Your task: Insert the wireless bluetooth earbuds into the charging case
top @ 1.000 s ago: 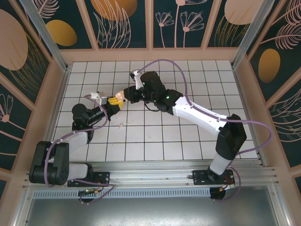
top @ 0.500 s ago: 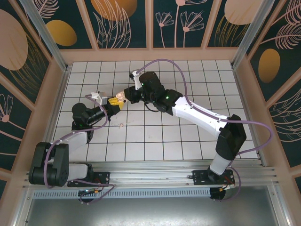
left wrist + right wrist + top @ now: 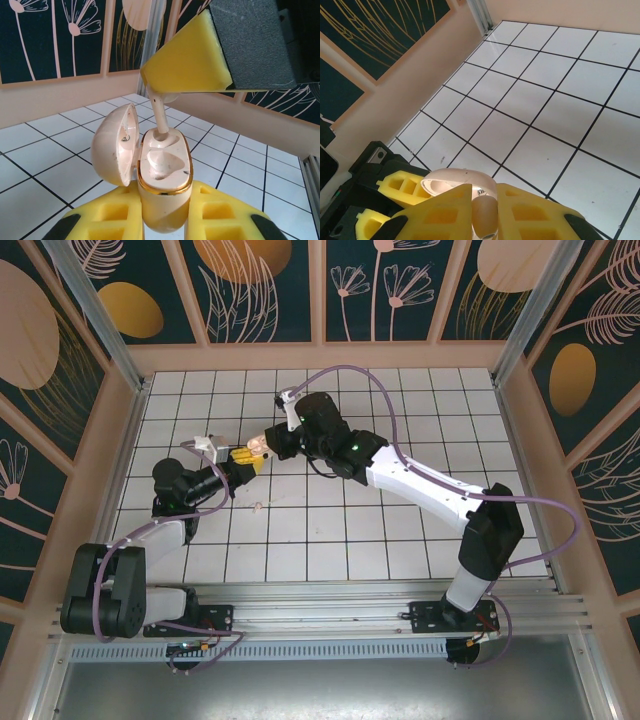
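Seating looks to be the step in hand. The left gripper [image 3: 165, 222] has its yellow foam pads closed tight on the lower body of the glossy cream-pink, gold-rimmed charging case [image 3: 165, 170]. It holds the case upright above the white tiled floor [image 3: 400, 410], with the domed lid [image 3: 116, 145] swung open to the left. The right gripper [image 3: 481, 212] is pinched together on the head of a small whitish-pink earbud [image 3: 159, 112]. Its short stem points down and meets the far socket [image 3: 161, 137] of the case; whether the tip is truly inside I cannot tell.

To do this well, I judge the stem should line up with the socket's bore and go down slowly and straight, with the case held steady. The stem leans a little in the left wrist view. A small tilt correction before pressing would guard against jamming on the rim or levering the case out of the pads. Release should come only once the head sits flush in its hollow.

Count:
- One case with two sockets, the near socket [image 3: 162, 165] empty.
- Two earbuds: one in the right pincer, and a second earbud [image 3: 259, 506], a tiny pale bit lying on a tile near the left arm, well apart from the case.
- Two grippers, both clamped.
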Robot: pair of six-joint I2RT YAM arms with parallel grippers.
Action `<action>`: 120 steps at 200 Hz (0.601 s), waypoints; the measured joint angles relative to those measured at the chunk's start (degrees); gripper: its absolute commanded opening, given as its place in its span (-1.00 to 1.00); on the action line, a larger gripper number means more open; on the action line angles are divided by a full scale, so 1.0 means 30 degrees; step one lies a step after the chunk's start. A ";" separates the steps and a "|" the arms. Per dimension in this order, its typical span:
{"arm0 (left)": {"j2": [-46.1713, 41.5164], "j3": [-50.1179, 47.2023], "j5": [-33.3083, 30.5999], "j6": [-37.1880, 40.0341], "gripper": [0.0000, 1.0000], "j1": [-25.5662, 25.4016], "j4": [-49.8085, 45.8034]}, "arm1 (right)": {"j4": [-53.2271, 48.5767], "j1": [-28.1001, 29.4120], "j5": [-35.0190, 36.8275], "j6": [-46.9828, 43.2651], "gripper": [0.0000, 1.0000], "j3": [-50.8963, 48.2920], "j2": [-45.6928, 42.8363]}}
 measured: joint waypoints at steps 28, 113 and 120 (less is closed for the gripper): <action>0.0000 0.0044 0.0117 0.0007 -0.96 0.0000 -0.0131 | -0.0080 0.0066 -0.0036 -0.0182 -0.68 0.0000 0.0000; -0.0073 0.0160 0.0204 0.0357 -0.96 0.0000 -0.0459 | -0.0364 0.0226 -0.0066 -0.0415 -0.68 0.0000 -0.0175; -0.0146 0.0211 0.0204 0.0503 -0.96 0.0000 -0.0627 | -0.0364 0.0233 -0.0066 -0.0481 -0.68 0.0000 -0.0189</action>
